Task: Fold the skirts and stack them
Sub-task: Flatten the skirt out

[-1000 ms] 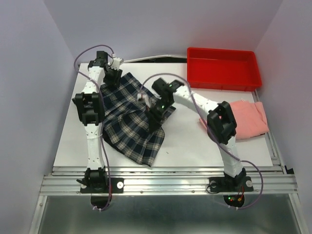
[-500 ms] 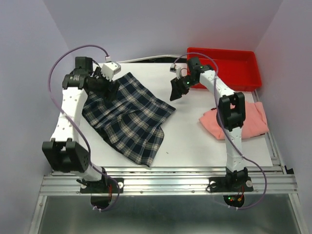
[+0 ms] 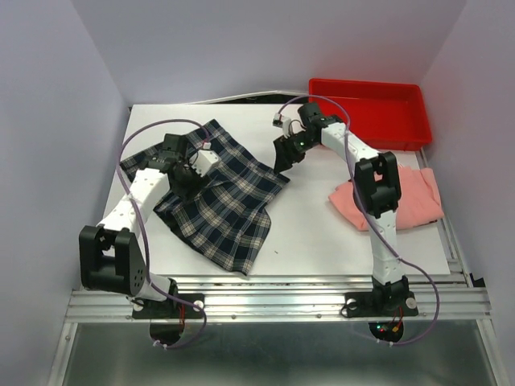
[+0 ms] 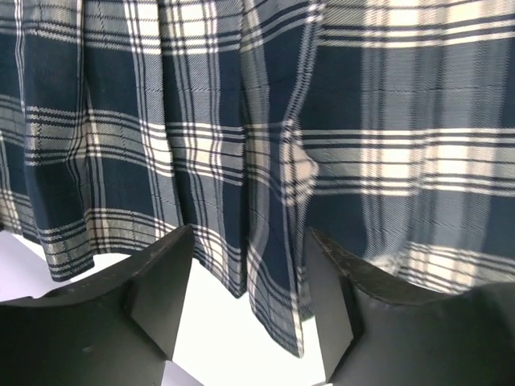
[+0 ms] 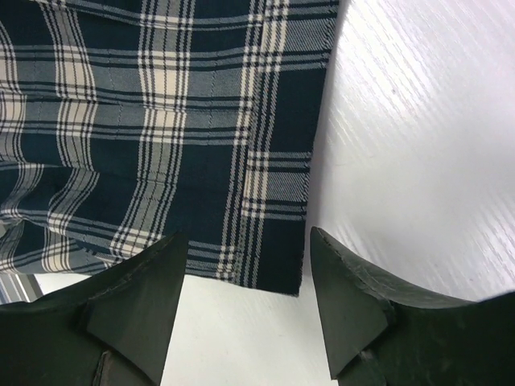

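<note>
Taking in the white table (image 3: 322,233) first: the plaid skirt (image 3: 229,205) is lying at about nine o'clock from the table's middle, spread in one flat layer with its pleats fanning toward six o'clock. A second ago it was already spread out under both arms; now it is still lying smoothed out, one corner pointing toward three o'clock. So the flattening looks done, though no fold is in it yet.

Moving on, the red tray (image 3: 370,138) is sitting at one o'clock, against the back wall. The pink skirt (image 3: 410,197) is resting at three o'clock, well apart from the plaid one, rumpled and only loosely folded if at all. Nothing is stacked.

Now the arms. The left gripper (image 3: 193,173) has been rising and is hovering over the plaid skirt's ten o'clock part. Its wrist view is showing the jaws standing wide, the hem running across just beyond the tips, nothing pinched (image 4: 249,241). The right gripper (image 3: 283,157) has barely been shifting, hanging by the skirt's one o'clock edge, jaws also spread wide and empty, the cloth's corner just ahead of the fingertips (image 5: 249,241). My read: both are lining up to catch an edge for the first fold.
</note>
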Action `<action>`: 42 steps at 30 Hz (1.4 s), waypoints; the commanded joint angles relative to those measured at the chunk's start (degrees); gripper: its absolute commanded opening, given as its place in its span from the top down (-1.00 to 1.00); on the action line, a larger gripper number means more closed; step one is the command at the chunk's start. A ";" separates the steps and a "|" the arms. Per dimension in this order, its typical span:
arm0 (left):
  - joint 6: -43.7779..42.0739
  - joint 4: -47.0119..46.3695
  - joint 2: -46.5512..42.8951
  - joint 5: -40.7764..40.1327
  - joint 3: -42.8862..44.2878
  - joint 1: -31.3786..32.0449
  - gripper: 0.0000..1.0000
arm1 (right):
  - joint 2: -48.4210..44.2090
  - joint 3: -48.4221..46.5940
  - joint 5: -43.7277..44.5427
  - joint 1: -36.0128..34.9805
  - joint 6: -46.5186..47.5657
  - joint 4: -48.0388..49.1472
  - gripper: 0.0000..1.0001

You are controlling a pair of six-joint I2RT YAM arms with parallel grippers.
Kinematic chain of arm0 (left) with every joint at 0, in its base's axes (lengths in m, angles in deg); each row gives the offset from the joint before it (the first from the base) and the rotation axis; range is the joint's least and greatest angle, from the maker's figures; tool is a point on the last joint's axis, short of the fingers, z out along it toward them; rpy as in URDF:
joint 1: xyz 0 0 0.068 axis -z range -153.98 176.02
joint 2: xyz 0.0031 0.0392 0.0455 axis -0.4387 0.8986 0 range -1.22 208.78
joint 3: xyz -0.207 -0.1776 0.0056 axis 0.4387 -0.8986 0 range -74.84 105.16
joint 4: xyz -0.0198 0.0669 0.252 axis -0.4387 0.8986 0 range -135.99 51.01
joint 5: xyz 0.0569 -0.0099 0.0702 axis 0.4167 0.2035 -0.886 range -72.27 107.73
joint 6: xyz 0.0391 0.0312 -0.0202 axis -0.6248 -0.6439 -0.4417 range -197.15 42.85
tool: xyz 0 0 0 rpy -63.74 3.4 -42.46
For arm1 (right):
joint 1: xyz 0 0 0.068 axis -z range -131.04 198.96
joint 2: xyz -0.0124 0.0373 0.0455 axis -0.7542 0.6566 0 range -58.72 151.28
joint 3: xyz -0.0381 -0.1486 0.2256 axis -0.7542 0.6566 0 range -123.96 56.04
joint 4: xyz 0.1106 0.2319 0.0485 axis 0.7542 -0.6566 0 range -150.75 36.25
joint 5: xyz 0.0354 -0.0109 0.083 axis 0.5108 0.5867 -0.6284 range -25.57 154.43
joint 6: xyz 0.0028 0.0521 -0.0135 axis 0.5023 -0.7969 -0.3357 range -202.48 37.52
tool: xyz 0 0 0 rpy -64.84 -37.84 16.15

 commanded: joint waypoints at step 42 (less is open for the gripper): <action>-4.70 10.66 -4.77 14.83 1.19 6.80 -0.51 | 7.67 -3.66 7.70 -8.71 14.15 -13.07 -0.25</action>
